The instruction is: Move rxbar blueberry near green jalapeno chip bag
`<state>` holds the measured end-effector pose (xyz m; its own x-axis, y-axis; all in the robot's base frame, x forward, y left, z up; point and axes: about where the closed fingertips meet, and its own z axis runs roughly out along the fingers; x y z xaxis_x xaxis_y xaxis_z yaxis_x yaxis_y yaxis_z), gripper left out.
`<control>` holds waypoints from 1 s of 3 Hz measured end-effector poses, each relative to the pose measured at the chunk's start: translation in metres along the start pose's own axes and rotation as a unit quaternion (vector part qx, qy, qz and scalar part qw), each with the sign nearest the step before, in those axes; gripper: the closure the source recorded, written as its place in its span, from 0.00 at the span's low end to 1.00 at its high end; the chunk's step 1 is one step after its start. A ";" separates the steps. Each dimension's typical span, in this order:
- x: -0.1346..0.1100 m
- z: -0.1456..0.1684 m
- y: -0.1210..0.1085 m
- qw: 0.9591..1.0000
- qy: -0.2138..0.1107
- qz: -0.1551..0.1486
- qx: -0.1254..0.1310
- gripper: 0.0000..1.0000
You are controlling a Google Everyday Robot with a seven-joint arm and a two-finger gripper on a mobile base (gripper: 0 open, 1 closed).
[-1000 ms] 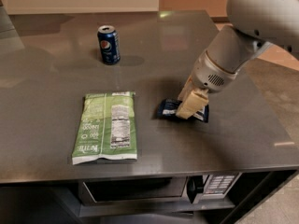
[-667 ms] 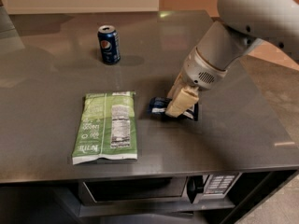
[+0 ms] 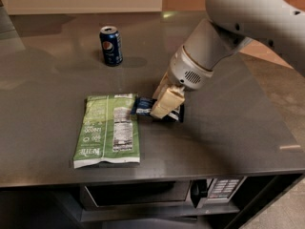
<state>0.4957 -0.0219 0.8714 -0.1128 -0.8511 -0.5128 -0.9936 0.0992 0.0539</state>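
The rxbar blueberry (image 3: 142,106) is a small dark navy bar with a white patch. It lies low at the table's middle, and its left end touches the right edge of the green jalapeno chip bag (image 3: 107,130). The bag lies flat at front left, with its white nutrition panel facing up. My gripper (image 3: 164,105) comes down from the upper right. Its tan fingers (image 3: 167,100) are shut on the middle of the bar and hide that part. The bar's right end shows behind the fingers.
A blue Pepsi can (image 3: 110,45) stands upright at the back left, well apart from the bag. The dark table (image 3: 238,128) ends just in front of the bag. A microwave (image 3: 143,194) sits beneath the front edge. Floor shows at the right.
My gripper has moved left with the bar in it. The bar was about half a bar's length to the right of the bag and now touches the bag's right edge. Bag and can have not moved.
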 end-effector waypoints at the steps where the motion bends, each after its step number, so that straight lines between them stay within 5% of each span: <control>1: -0.011 0.008 0.009 1.000 -0.011 0.001 -0.010 0.82; 3: -0.015 0.014 0.017 1.000 -0.017 0.000 -0.018 0.36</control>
<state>0.4802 -0.0005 0.8679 -0.1135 -0.8330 -0.5415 -0.9931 0.0798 0.0854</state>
